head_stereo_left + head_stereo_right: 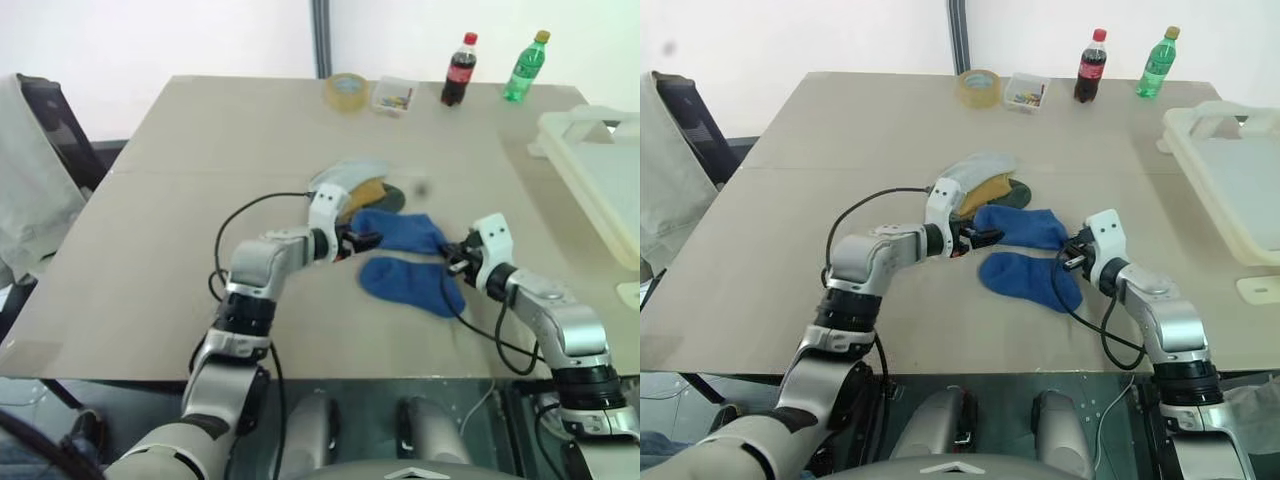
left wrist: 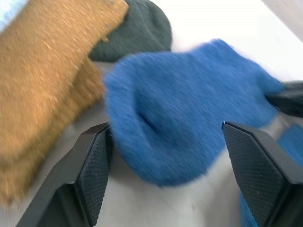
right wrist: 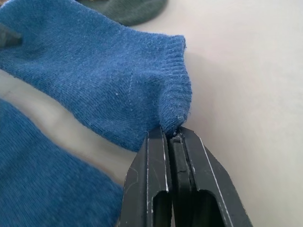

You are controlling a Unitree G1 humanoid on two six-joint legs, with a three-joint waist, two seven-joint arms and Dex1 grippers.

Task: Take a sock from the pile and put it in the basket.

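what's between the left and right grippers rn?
One blue sock: the right gripper is shut on its cuff, the open left gripper brackets its other end, seen in both eye views and wrist views.

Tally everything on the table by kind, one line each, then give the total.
Socks: 5 (2 blue, 1 grey, 1 mustard, 1 dark green)
Bottles: 2 (cola, green)
Tape roll: 1
Clear box: 1
White basket: 1
Total: 10
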